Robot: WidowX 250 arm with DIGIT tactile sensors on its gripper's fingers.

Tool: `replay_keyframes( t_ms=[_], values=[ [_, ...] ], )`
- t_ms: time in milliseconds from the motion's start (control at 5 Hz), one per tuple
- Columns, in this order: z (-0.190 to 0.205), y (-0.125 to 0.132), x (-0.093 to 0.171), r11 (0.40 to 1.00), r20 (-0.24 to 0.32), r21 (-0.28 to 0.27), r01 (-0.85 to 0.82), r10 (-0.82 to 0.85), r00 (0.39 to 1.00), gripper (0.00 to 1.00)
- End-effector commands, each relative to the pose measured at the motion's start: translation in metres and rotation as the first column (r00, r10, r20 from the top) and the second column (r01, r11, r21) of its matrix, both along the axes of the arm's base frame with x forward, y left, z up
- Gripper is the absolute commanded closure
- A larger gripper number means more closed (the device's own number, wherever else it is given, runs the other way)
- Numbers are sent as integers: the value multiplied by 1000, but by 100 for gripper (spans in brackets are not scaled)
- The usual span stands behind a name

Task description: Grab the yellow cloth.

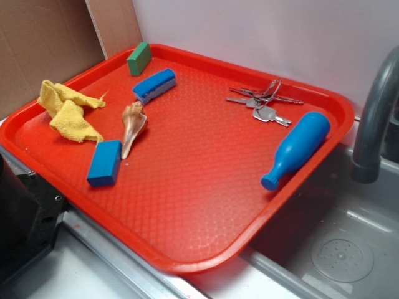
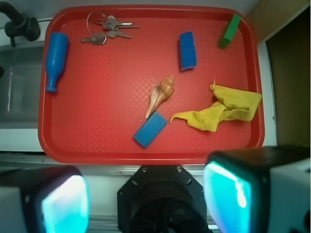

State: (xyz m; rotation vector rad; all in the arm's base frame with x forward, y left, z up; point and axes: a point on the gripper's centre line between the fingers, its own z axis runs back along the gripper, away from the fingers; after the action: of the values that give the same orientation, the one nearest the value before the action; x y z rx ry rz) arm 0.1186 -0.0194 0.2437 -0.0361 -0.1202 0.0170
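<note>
Kitchen-style setup, likely a toy or mock one; grey moulded sink basin [image 1: 349, 249] with round drain beside a dark curved faucet [image 1: 374, 118]; red plastic serving tray [image 1: 199, 205] resting across the counter edge at the sink; plain white wall [image 1: 262, 37] behind; brown cardboard panel [image 1: 43, 43] propped at one side, giving it a staged, test-bench feel.

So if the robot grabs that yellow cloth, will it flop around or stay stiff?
Probably floppy: the yellow cloth lies crumpled in soft folds, so loose corners would likely dangle. It looks thin and fuzzy, so likely light and not slippery. It probably wouldn't roll on the red tray.
</note>
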Motion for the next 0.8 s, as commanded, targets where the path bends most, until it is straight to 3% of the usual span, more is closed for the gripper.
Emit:
replay_keyframes(
  t_ms=[0,200,400,600],
  values=[
    [0,0,0,1000,0,0,0,0,1000,0],
    [-50,50,50,966,-91,109,-236,246,965,0],
    [-87,98,88,877,-49,90,-472,478,877,0],
    [-99,122,111,731,85,10,-682,679,729,0]
  ],
)
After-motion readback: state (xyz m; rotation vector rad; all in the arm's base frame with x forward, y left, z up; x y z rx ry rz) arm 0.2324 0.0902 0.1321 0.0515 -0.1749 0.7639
